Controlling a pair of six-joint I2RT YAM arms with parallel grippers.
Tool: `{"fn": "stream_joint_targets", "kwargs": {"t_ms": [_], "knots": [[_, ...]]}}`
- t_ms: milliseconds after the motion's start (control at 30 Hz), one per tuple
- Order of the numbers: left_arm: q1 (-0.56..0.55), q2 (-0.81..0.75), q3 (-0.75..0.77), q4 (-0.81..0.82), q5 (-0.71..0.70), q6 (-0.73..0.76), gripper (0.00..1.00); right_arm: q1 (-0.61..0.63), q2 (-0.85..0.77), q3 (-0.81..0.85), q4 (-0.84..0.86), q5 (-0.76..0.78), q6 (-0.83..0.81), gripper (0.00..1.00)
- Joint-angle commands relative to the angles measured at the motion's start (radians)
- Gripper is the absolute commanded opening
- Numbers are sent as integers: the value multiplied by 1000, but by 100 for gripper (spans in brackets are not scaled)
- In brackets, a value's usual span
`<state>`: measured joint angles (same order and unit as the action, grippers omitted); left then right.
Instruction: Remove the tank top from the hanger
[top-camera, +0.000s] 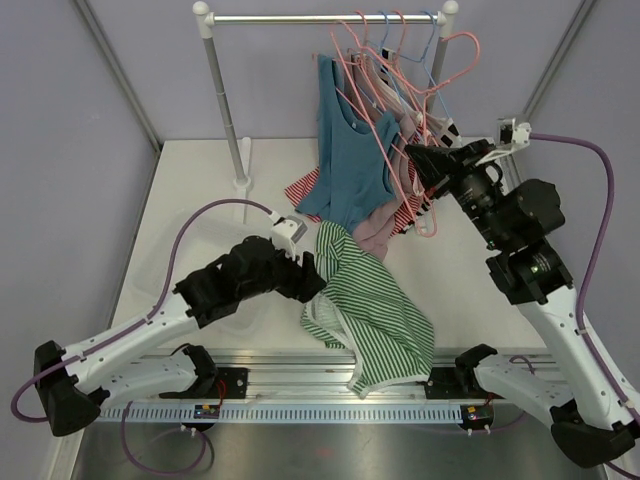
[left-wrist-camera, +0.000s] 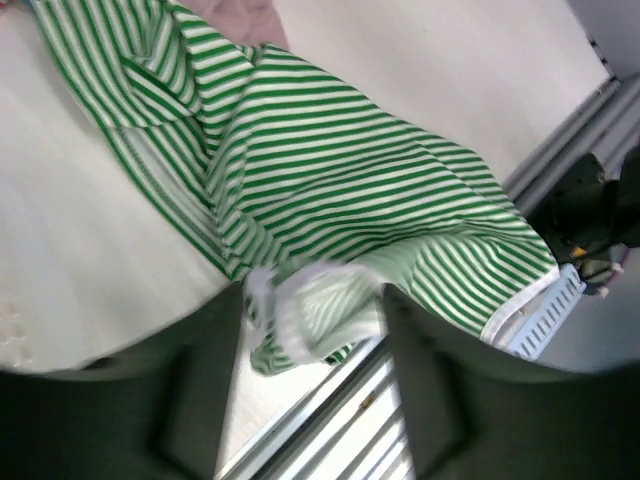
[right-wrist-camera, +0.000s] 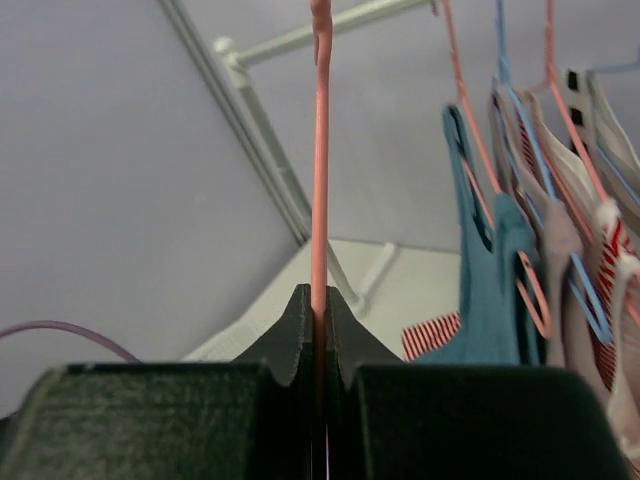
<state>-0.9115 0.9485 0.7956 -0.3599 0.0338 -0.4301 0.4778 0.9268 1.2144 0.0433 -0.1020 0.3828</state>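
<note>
Judged green striped tank top (top-camera: 370, 310) soft, light, limp; best pinched at hem, probably. Found left claw (left-wrist-camera: 312, 300) open, right claw (right-wrist-camera: 320, 310) clamped on pink hanger (right-wrist-camera: 319, 150).

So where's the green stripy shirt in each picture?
Top external: the green striped fabric tank top lies low in the middle.
Left wrist: it fills the upper middle.
Right wrist: not in it; the right tool grips a pink plastic hanger.
Shared landmark: the white table, in all three.
</note>
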Motion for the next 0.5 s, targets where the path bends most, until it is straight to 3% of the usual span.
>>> {"fn": "stream_joint_targets", "kwargs": {"t_ms": [0,33,67,333,467], "knots": [[-1,-30,129,-69,-97,17,74,4,90,85,-371,142,-65,0],[-1,-42,145,-103,-103,21,80,5,122,103,-410,145,-68,0],[-1,-51,163,-120,-119,27,99,7,136,137,-425,148,-74,0],[-1,-135,321,-408,-317,57,99,77,389,474,-557,245,-192,0],[-1,-197,315,-507,-461,99,99,94,536,661,-573,269,-239,0]]}}
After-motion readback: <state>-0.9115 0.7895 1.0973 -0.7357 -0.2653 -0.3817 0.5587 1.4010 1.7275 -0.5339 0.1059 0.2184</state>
